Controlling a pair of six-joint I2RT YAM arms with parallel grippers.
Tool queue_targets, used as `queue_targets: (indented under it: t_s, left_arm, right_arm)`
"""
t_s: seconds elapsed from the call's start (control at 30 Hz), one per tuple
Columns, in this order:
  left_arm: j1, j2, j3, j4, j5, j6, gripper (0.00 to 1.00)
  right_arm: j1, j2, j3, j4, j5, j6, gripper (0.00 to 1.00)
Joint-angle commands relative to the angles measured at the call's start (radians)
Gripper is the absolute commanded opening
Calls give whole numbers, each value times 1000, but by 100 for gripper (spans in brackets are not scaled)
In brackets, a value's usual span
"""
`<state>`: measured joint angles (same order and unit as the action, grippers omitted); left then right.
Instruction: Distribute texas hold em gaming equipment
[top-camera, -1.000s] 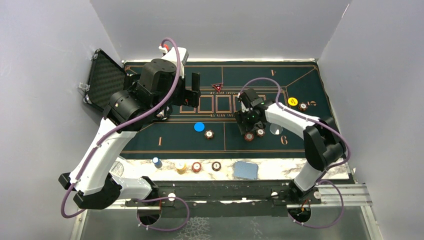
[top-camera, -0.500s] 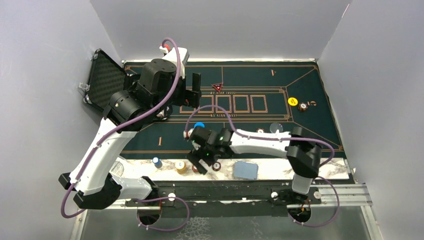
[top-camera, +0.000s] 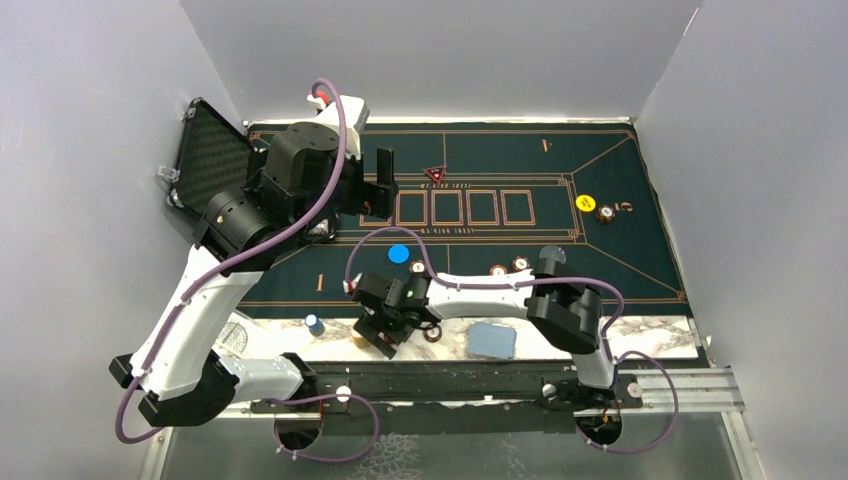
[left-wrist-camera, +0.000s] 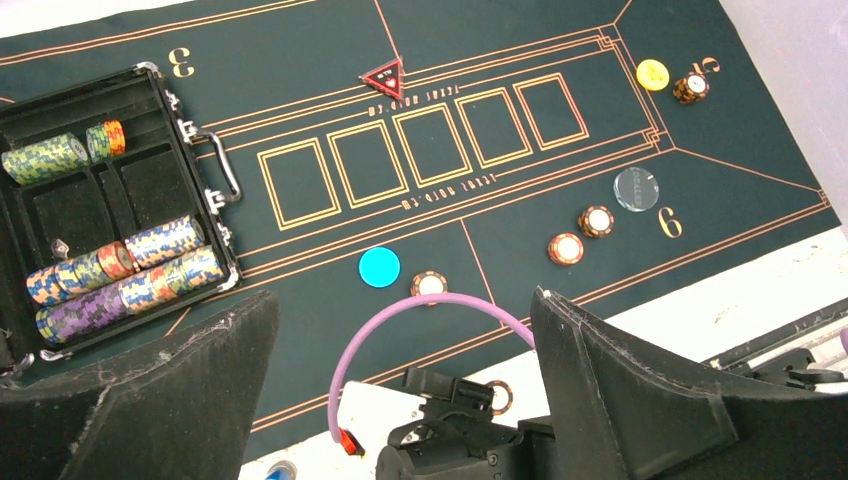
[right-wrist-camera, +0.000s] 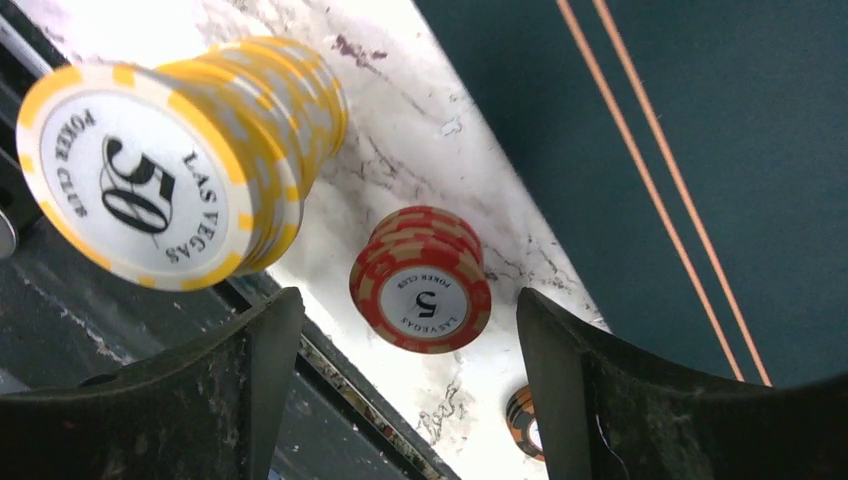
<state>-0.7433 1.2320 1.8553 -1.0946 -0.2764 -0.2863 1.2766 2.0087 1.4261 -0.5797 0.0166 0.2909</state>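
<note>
My right gripper (top-camera: 384, 336) is open and empty, low over the near marble strip. In the right wrist view its jaws (right-wrist-camera: 410, 400) stand wide either side of a red chip stack (right-wrist-camera: 422, 295), with a yellow chip stack (right-wrist-camera: 160, 170) to the left and a short brown chip (right-wrist-camera: 525, 420) stack by the right finger. My left gripper (top-camera: 378, 188) is open and empty, high over the mat's left half (left-wrist-camera: 403, 298). On the mat lie a blue disc (top-camera: 399, 253), four red-brown chips (top-camera: 498, 270), a yellow disc (top-camera: 586, 203), a clear disc (left-wrist-camera: 636, 188) and a red triangular marker (top-camera: 434, 174). The blue-backed cards (top-camera: 491, 340) lie on the strip.
The open black case (left-wrist-camera: 100, 200) with several chip stacks sits at the mat's left end. A blue chip stack (top-camera: 314, 323) and a short brown chip (top-camera: 432, 333) stack stand on the marble strip. The right arm's purple cable (left-wrist-camera: 420, 305) arches over the mat. White walls enclose the table.
The right arm swung from the two chips on the mat's right half to the near marble strip and now hovers over the red and yellow stacks. The left arm shifted slightly.
</note>
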Motion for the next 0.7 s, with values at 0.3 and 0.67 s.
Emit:
queue_targets:
  t_s: [0.3,0.67]
  left_arm:
    - [1,-25,-9,10,-7,29,99]
    - [1,-35,-26,10,-10,21,99]
  right_arm:
    - [2,36,53,-12,43,5,58]
    - [1,43,54,-30,78,5,45]
